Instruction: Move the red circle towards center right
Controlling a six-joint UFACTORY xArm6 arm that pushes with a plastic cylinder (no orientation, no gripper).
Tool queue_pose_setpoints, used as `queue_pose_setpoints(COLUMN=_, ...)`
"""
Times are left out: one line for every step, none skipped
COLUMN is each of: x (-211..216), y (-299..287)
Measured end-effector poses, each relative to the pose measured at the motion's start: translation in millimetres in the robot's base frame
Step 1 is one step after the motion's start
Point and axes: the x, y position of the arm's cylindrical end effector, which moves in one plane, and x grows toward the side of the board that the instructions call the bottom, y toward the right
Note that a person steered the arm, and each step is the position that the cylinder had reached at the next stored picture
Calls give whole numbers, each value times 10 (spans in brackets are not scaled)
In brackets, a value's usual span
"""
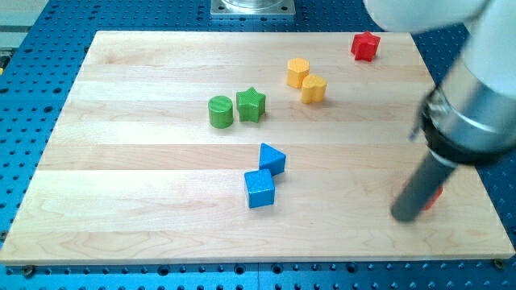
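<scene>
My tip (405,216) rests low on the pale wooden tabletop (145,161), near the view's right edge. There is no gripper on this rod, so nothing opens or closes. Just beside the tip, on its right and mostly hidden behind the rod, shows a sliver of a red block (435,196), which I take for the red circle, though its shape cannot be made out; whether they touch is unclear.

The block already sits on the right side, a little below the middle row. To finish well, I judge the tip should come round under the block, on the side toward the view's bottom, and push it gently up the view, keeping contact centred so it does not slip sideways off the tabletop's right edge.

Far up from the tip stands a red star-shaped block (365,46). Well to the tip's left lie a blue cube (260,188) and blue triangular block (272,159), and further up-left two yellow blocks (306,80), a green cylinder (220,111) and green star (251,105); none lies in the path.
</scene>
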Motion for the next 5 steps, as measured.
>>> queue_pose_setpoints(x=-511, y=175)
queue_pose_setpoints(x=100, y=-530)
queue_pose_setpoints(x=413, y=-13)
queue_pose_setpoints(x=-52, y=219)
queue_pose_setpoints(x=4, y=-50)
